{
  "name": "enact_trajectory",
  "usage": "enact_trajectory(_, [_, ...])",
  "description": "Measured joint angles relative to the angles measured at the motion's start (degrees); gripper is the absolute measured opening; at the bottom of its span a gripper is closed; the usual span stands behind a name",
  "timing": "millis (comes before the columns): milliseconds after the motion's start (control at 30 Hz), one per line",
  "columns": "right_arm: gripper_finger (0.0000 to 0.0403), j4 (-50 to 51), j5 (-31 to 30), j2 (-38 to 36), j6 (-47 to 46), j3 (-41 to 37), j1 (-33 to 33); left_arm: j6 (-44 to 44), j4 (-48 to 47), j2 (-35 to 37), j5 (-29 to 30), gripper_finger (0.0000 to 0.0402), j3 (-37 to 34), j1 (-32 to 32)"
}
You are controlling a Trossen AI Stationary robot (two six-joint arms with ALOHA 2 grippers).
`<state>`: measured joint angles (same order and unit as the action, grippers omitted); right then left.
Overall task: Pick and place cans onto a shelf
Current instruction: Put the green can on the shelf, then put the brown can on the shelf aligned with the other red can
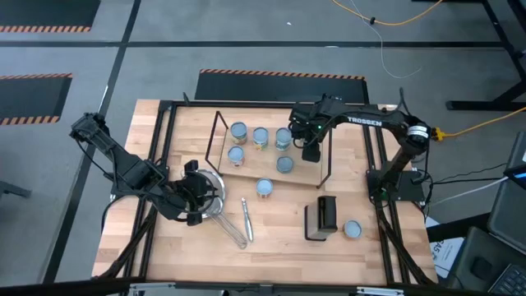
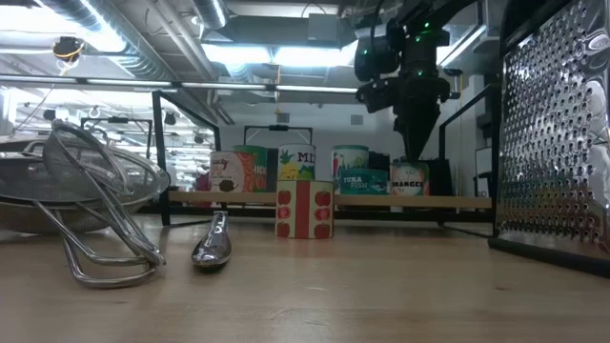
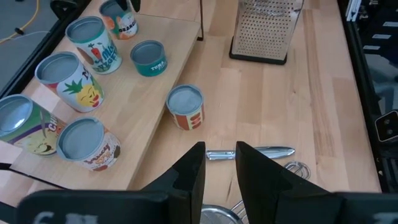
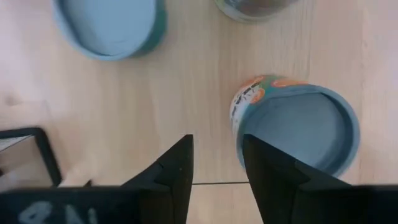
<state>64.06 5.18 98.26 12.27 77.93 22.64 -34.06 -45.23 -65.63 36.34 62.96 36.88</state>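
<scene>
The shelf [image 1: 255,170] lies mid-table with several cans standing on it. My right gripper [image 1: 311,154] points down over the shelf's right end. It is open, just above an orange-labelled can [image 4: 298,121] that stands on the board [image 2: 410,178]; nothing is between its fingers. A red-and-white can [image 1: 265,188] stands on the table at the shelf's near edge, another can [image 1: 352,229] near the right edge. My left gripper [image 3: 221,165] hovers open over the strainer [image 1: 209,197] at the near left.
A metal grater [image 1: 322,218] stands upright at the near right, beside the lone can. A slim metal utensil and the strainer's wire handle [image 1: 233,232] lie near the front middle. Black wire frames [image 1: 219,136] rise at the shelf's two ends.
</scene>
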Motion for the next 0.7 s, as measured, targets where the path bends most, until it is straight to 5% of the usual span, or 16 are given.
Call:
enact_trajectory(333, [0.0143,0.4,0.9,-9.0,-4.5,0.0,-5.2,3.5,9.0,0.0,0.9,0.0083,0.0,-0.9])
enact_trajectory(700, [0.0143,-12.7,1.1,-11.4,-6.2,0.0,-20.3,9.3,19.4,-0.8,0.8,0.0082,0.1,-7.8])
